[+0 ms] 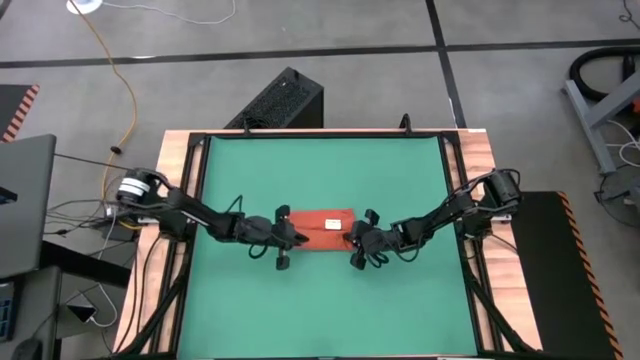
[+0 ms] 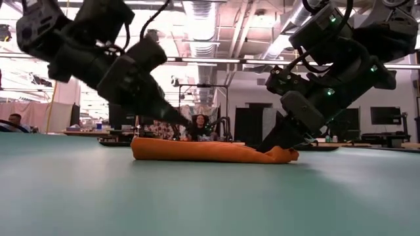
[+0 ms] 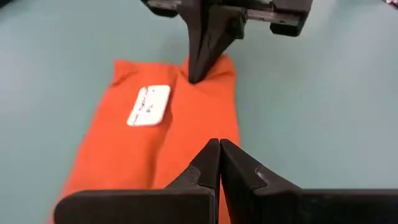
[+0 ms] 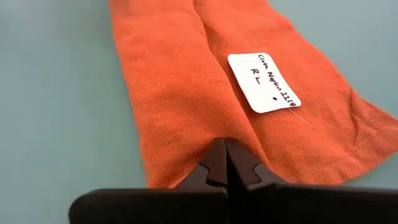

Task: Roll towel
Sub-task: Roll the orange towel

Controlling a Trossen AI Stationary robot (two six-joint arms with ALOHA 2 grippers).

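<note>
— Where is the towel (image 1: 322,221)?
— On the green mat (image 1: 320,300), about mid-table, lying as a long folded strip, white tag (image 4: 263,83) facing up.
— And the grippers?
— The left gripper (image 3: 219,155) hovers over the strip's left end, fingers pressed together, holding nothing. The right gripper (image 4: 225,152) pinches the cloth at the right end, fingers closed on the edge.

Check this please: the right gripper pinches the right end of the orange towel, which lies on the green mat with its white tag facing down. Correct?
Not quite. The white tag faces up, as the right wrist view shows. The rest holds: the right gripper pinches the right end of the towel on the green mat.
</note>
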